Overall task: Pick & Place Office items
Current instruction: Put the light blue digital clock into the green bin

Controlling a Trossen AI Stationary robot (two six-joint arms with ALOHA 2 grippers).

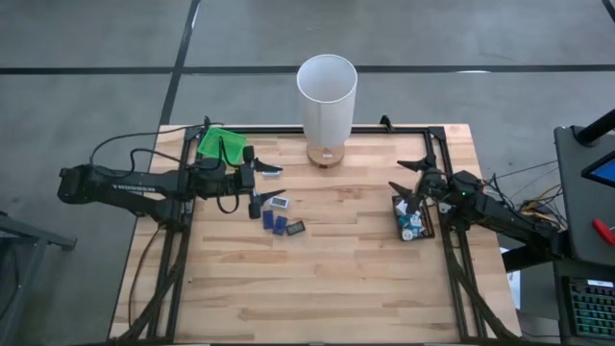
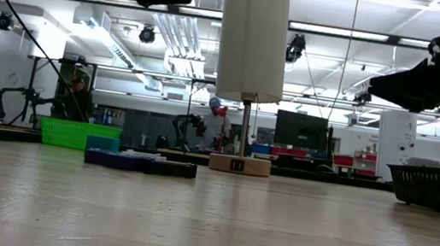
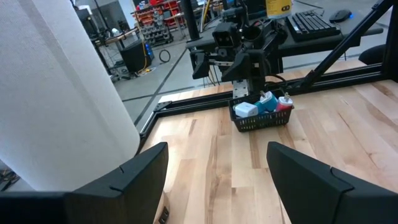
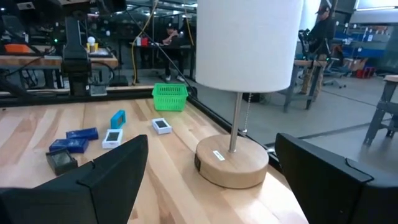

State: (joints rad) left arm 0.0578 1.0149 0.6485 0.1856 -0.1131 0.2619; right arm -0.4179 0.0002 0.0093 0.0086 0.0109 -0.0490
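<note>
Several small office items lie flat on the wooden table left of centre: dark blue rectangles (image 1: 275,222), a dark block (image 1: 295,228), a white piece (image 1: 280,203) and a teal bit (image 1: 272,171). The right wrist view shows them too, the blue rectangles (image 4: 74,139) among them. More items (image 3: 261,104) fill a black tray (image 1: 427,229) at the right edge. My left gripper (image 1: 255,181) hovers open above the table, just left of the loose items, with nothing between its fingers (image 3: 143,171). My right gripper (image 1: 408,183) stands open over the black tray, also empty.
A lamp with a tall white shade (image 1: 327,91) and a round wooden base (image 4: 231,160) stands at the far middle. A green tray (image 1: 219,144) sits at the far left corner. Bare wood spreads across the near half. People stand in the room beyond.
</note>
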